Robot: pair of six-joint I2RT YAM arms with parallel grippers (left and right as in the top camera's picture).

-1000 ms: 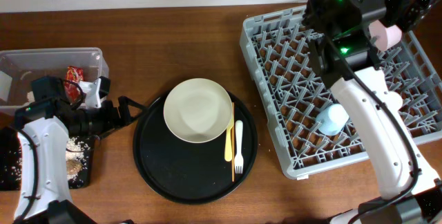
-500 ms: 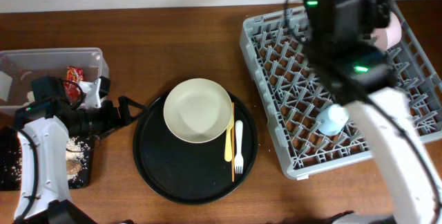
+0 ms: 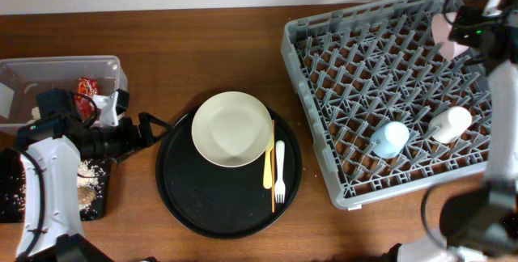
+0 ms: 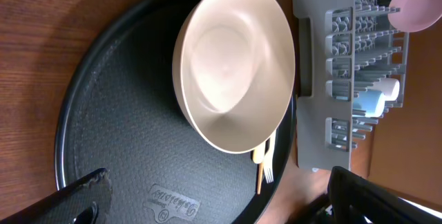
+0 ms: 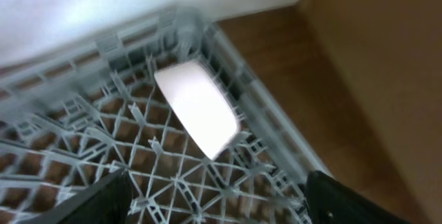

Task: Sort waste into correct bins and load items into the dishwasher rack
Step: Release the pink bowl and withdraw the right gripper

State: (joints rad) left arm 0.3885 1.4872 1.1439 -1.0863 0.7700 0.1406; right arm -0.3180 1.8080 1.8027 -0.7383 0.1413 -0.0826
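**Large cream plate: handling and orientation**

We find the large cream plate [image 3: 232, 128] mouth-up on the far half of the round black tray [image 3: 210, 205]; being round, it has no long axis. We judge it rigid, smooth and likely slippery, best pinched across its rim on the tray's left side. That keeps clear of the yellow utensil [image 3: 268, 165] and white fork [image 3: 279, 171], lying parallel at the tray's right, tines toward its near edge. The left gripper [image 4: 217, 179] stands wide and empty at the tray's left edge. The right gripper [image 5: 214, 182], less wide but also empty, hangs well right of the tray over the dishwasher rack [image 3: 356, 76].

The shallow black tray [image 3: 10, 201] is cut off at left — partly under an arm [image 3: 48, 173].
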